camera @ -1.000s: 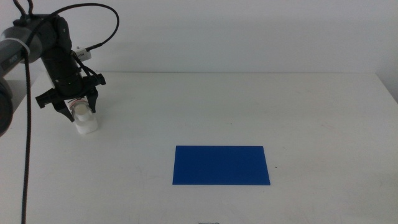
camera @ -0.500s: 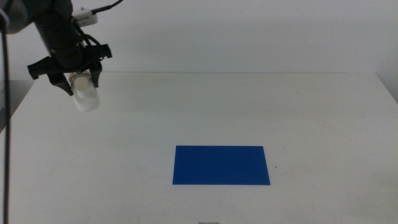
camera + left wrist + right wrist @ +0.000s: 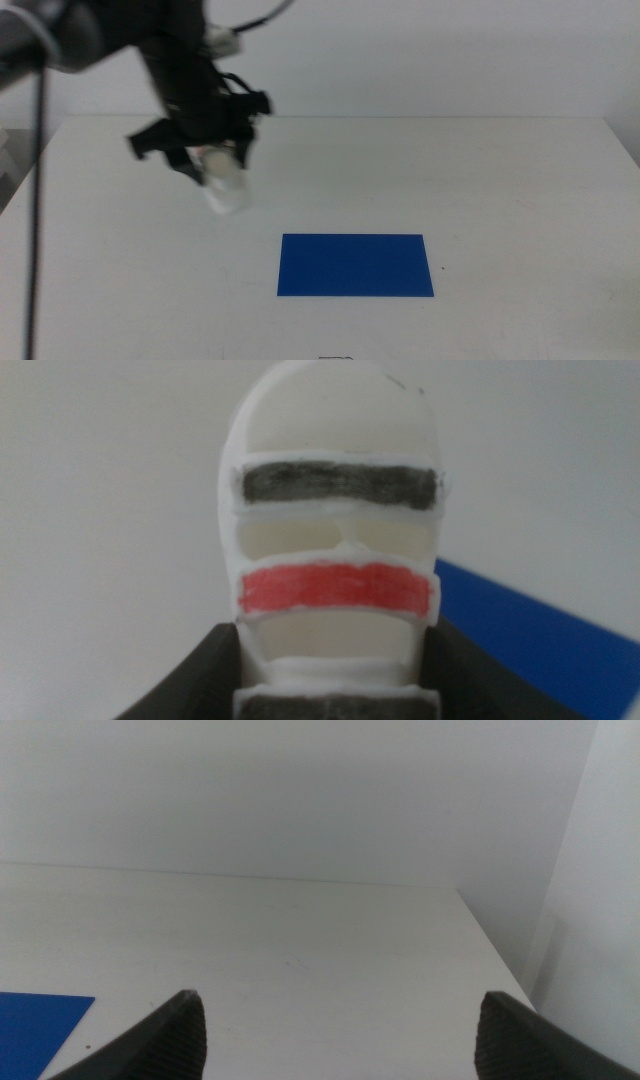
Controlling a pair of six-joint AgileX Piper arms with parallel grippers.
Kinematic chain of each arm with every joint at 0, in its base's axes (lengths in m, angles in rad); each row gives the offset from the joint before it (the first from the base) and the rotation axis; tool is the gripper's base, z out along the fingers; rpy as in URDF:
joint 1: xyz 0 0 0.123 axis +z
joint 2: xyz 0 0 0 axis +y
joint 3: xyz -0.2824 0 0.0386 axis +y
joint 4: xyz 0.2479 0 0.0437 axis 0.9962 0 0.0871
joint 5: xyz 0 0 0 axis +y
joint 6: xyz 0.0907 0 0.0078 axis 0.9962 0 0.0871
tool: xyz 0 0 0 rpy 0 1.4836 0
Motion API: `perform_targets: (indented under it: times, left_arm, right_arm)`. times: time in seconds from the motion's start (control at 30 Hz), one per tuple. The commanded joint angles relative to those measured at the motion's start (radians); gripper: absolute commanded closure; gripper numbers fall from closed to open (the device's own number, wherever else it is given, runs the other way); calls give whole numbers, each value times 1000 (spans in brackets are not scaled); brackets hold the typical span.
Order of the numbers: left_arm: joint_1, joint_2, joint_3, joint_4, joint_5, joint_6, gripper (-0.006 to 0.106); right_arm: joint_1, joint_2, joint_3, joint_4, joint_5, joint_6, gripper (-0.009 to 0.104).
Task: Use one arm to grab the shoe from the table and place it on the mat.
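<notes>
Currently L gripper [image 3: 215,165] is clamped on the shoe [image 3: 224,186], jaws pressed to both sides of it, holding it up off the table [image 3: 520,180], left of and behind the blue mat [image 3: 355,265]; motion blur in middle view. L wrist view: shoe [image 3: 335,530] fills frame between the jaws, black strap above red strap, a corner of mat [image 3: 540,640] showing beside it. R gripper [image 3: 340,1020] waits w/ jaws wide apart at the table's near side, out of middle view, nothing between them.
</notes>
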Motion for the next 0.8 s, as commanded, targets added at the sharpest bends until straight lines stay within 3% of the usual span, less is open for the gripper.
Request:
perform_targets:
  times: [0.0,0.37,0.77]
  left_arm:
    - [-52,-22,-58,-21,78,-50,102]
    - [-277,162,-252,-31,78,-184,102]
    - [-314,226,-306,-31,77,-223,102]
  right_arm:
    - [2,-19,-19,-9,-77,-5,1]
    - [2,-19,-19,-9,-77,-5,1]
    - [2,-19,-19,-9,-77,-5,1]
